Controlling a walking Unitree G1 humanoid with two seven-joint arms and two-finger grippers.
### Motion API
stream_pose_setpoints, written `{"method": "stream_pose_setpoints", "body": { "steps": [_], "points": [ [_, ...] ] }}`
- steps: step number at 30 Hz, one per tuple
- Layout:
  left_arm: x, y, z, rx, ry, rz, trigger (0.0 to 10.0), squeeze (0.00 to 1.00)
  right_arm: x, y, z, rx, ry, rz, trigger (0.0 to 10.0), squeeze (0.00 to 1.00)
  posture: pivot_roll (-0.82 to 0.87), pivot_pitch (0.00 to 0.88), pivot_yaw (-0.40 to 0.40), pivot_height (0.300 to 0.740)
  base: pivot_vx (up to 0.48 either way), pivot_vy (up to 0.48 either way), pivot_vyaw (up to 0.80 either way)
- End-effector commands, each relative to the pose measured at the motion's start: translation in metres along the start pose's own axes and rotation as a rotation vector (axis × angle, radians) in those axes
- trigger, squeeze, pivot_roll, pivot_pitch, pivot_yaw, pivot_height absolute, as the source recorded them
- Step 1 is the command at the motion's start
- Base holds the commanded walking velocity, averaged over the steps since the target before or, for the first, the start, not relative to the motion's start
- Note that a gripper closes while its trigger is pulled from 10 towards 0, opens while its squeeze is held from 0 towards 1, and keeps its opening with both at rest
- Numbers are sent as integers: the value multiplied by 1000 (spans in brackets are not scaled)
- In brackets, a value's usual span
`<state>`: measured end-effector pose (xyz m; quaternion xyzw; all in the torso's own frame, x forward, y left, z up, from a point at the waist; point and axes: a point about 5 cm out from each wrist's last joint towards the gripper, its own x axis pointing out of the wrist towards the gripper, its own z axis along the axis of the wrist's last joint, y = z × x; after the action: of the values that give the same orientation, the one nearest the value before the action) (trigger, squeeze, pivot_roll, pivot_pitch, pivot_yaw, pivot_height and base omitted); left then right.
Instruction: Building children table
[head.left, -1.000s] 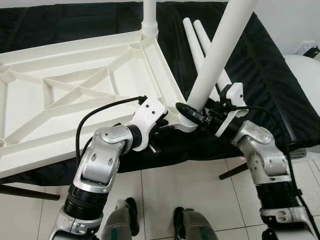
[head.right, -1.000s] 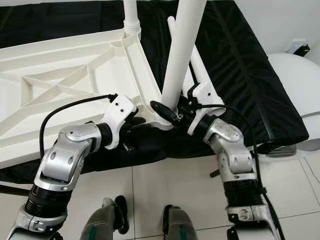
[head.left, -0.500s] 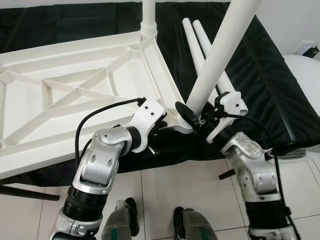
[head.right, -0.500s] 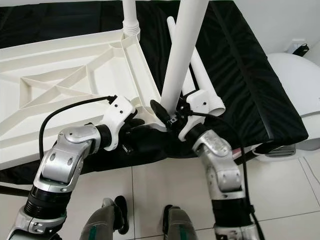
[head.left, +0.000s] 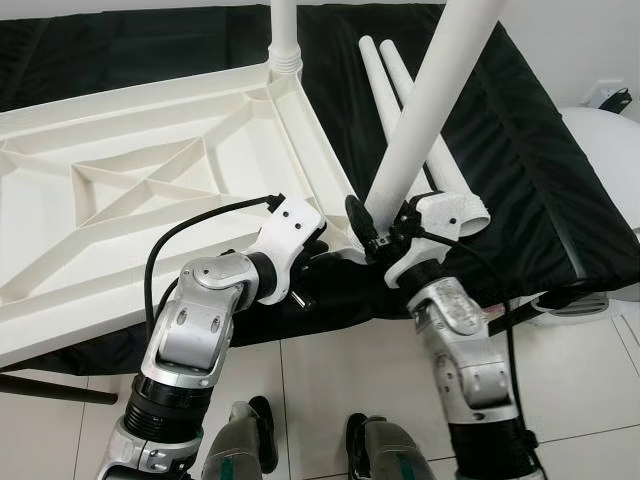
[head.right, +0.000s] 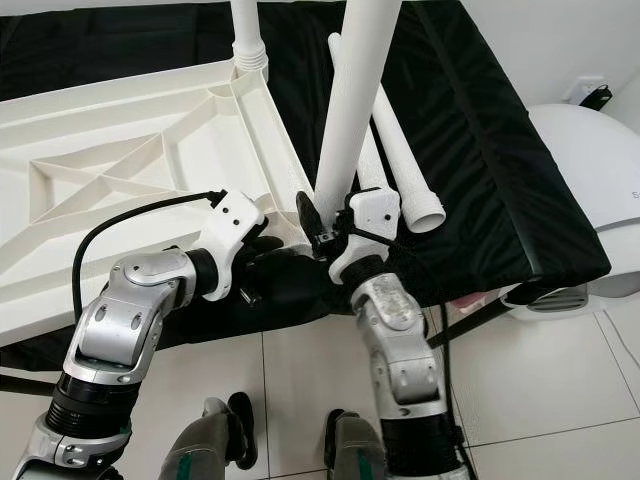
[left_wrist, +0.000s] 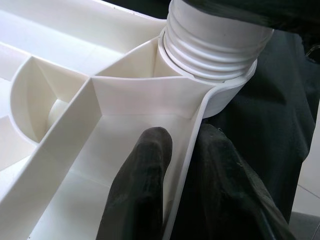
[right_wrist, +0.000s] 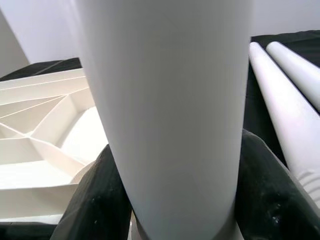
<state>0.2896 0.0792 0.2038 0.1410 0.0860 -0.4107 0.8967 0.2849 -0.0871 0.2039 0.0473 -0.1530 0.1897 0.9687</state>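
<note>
I am fitting a leg into the near corner of the upturned tabletop, which lies ribs-up on a black-covered table. My right gripper has its jaws clamped on the leg low down, just above the corner socket, and the leg leans away from upright. My left gripper has its jaws pinched on the tabletop's rim beside that socket, one finger inside the wall and one outside, steadying the frame.

By my judgement the step is seating and screwing this leg home. The next move calls for bringing the leg square to the socket before turning it, with the left side resisting the twist.

The head views show the whole layout: another leg standing at the far corner, and two spare legs lying on the black cover beside mine. The left wrist view shows the threaded collar sitting in the socket; the threads look partly exposed, though I cannot tell how deep they are engaged. The right wrist view shows my fingers on both sides of the leg.
</note>
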Motion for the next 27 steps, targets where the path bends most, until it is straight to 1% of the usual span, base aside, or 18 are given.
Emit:
{"method": "stream_pose_setpoints", "body": {
  "steps": [1,3,4,5,6,7,9,14,15,16,17,19,20,21,24,25,26,27],
  "points": [
    [3,-2,-3,-26,-2,98,10000,0,-1,16,-13,81,61,39,0,0,-16,242,-29,740,0,0,0],
    [3,-3,-4,-28,-1,95,10000,0,-1,17,-14,70,62,-32,0,0,-16,239,-29,740,0,0,0],
    [3,-3,-4,-28,-1,95,10000,0,-1,17,-14,70,62,-32,0,0,-16,239,-29,740,0,0,0],
    [3,-3,-3,-28,-2,94,10000,0,-1,16,-14,49,61,-89,0,0,-16,238,-31,740,0,0,0],
    [3,-3,-3,-28,-3,94,10000,0,-1,19,-15,53,60,-110,0,0,-16,236,-32,740,0,0,0],
    [3,-3,-3,-28,-3,94,10000,0,-1,19,-15,53,60,-110,0,0,-16,236,-32,740,0,0,0],
    [4,-3,-2,-27,-6,94,10000,0,0,25,-15,62,54,-105,0,0,-14,231,-34,740,0,0,0],
    [4,-2,-2,-26,-8,96,10000,0,1,22,-15,41,52,-125,0,0,-15,223,-35,740,0,0,0],
    [3,-2,-2,-26,-8,97,10000,0,1,21,-15,38,53,-131,3333,0,-15,223,-35,740,0,0,0],
    [3,-2,-2,-26,-8,97,10000,0,1,21,-15,38,53,-131,3333,0,-15,223,-35,740,0,0,0],
    [3,-2,-2,-25,-9,97,10000,0,1,19,-15,36,55,-136,10000,0,-16,219,-35,740,0,0,0],
    [4,-2,-2,-23,-10,98,10000,0,1,16,-14,36,52,-129,10000,0,-16,213,-37,740,0,0,0],
    [4,-2,-2,-23,-11,98,10000,0,2,14,-14,36,50,-127,10000,576,-16,213,-37,740,0,0,0],
    [4,-2,-2,-23,-11,98,10000,0,2,13,-13,36,47,-128,10000,1000,-16,213,-37,740,0,0,0],
    [4,-2,-1,-22,-13,98,10000,0,3,8,-11,47,40,-87,10000,1000,-17,209,-39,740,0,0,0],
    [5,-2,-2,-22,-13,99,10000,0,5,2,-9,46,37,-21,10000,1000,-18,207,-39,740,0,0,0],
    [5,-1,-2,-21,-13,100,10000,0,5,0,-8,43,35,-4,10000,1000,-19,206,-39,740,0,0,0],
    [5,-1,-1,-21,-14,101,10000,0,7,-6,-6,44,30,15,10000,1000,-19,206,-40,740,0,0,0]
  ]
}}
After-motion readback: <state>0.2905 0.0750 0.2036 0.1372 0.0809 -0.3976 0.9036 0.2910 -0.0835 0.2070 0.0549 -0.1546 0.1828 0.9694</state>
